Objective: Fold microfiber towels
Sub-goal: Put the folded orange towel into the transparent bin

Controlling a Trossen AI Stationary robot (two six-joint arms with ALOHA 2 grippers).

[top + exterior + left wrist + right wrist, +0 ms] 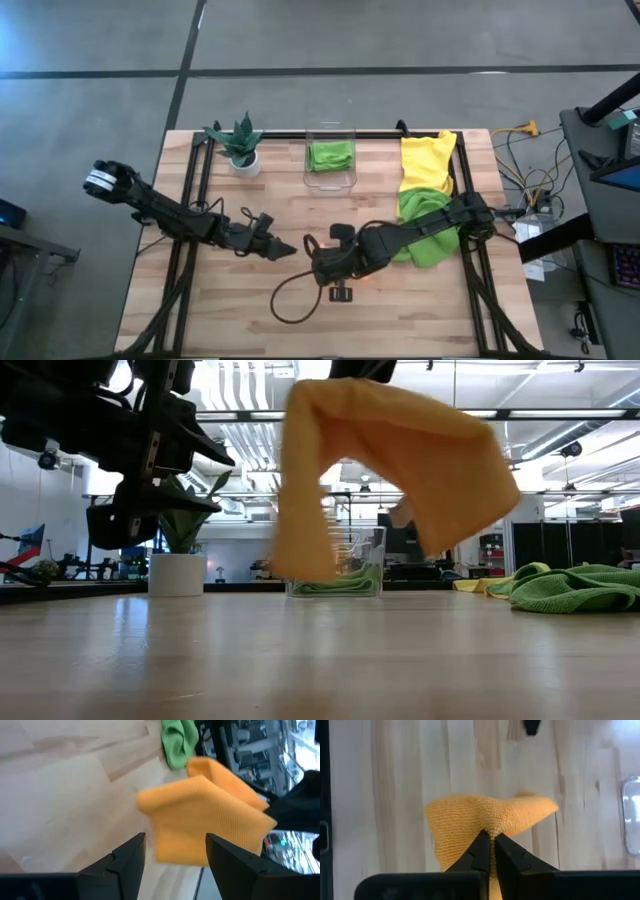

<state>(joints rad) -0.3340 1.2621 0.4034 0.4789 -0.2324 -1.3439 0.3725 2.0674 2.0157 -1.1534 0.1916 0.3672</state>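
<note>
An orange towel [385, 470] hangs in the air over the middle of the table. It also shows in the left wrist view [205, 825] and the right wrist view [470, 827]. In the high view my right arm hides it. My right gripper [493, 842] is shut on it, near the table's centre [320, 262]. My left gripper [175, 855] is open just left of the towel [282, 248], fingers pointing at it without touching. A lime green towel [425, 232] and a yellow towel [428, 160] lie crumpled at the right. Another lime green towel [330, 156] lies in the clear bin. My right gripper pinches a gathered ridge in the orange towel's upper part [492, 831] between its two fingers. The fingers come from above, pointing down. The towel drapes down on both sides of the pinch, slack and lifted clear of the table; its lower edge [300, 572] hangs free.
A clear plastic bin [331, 180] stands at the far middle and a small potted plant [243, 150] at the far left. A black cable [285, 305] loops from my right arm's wrist above the near middle of the table. Bare wood [220, 310] lies at the near left.
</note>
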